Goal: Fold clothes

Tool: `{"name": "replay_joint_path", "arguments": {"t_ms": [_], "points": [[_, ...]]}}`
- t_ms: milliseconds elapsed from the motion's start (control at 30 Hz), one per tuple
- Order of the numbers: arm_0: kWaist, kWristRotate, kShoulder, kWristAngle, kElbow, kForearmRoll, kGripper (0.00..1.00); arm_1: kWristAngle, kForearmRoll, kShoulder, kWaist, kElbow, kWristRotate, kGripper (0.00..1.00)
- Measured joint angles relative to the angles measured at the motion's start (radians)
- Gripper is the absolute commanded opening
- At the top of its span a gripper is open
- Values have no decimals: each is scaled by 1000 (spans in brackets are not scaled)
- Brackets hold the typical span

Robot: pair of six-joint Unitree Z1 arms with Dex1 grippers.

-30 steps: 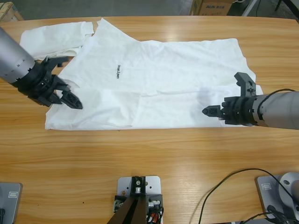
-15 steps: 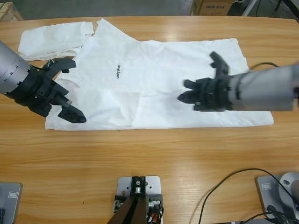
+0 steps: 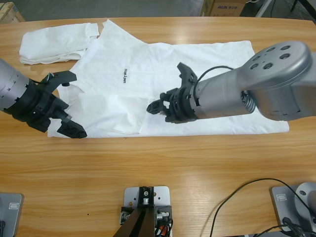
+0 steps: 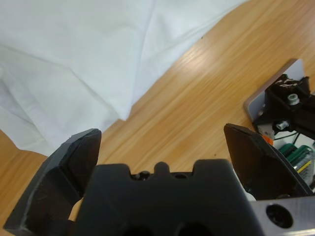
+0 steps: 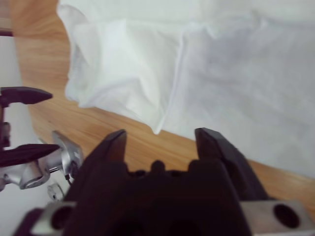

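Cloth dominates the wooden table (image 3: 163, 163): a white T-shirt (image 3: 163, 74) with a small line of black lettering (image 3: 124, 75) lies spread flat across the middle, one sleeve folded in at its near left part. A folded white bundle (image 3: 54, 42) sits at the far left corner, touching the shirt's shoulder. The left gripper (image 3: 61, 106), jaws spread wide and empty, hovers at the shirt's left edge. The right gripper (image 3: 165, 94), jaws also apart, hangs above the shirt's middle, holding nothing.
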Motion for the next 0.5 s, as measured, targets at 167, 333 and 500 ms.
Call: {"name": "replay_joint_path", "arguments": {"t_ms": [167, 333, 500], "points": [[7, 0, -16, 0, 36, -23, 975, 0, 15, 42, 29, -21, 31, 554], [15, 0, -22, 0, 48, -30, 976, 1, 3, 80, 48, -29, 45, 438], [18, 0, -22, 0, 50, -34, 975, 22, -31, 107, 55, -30, 48, 398]]}}
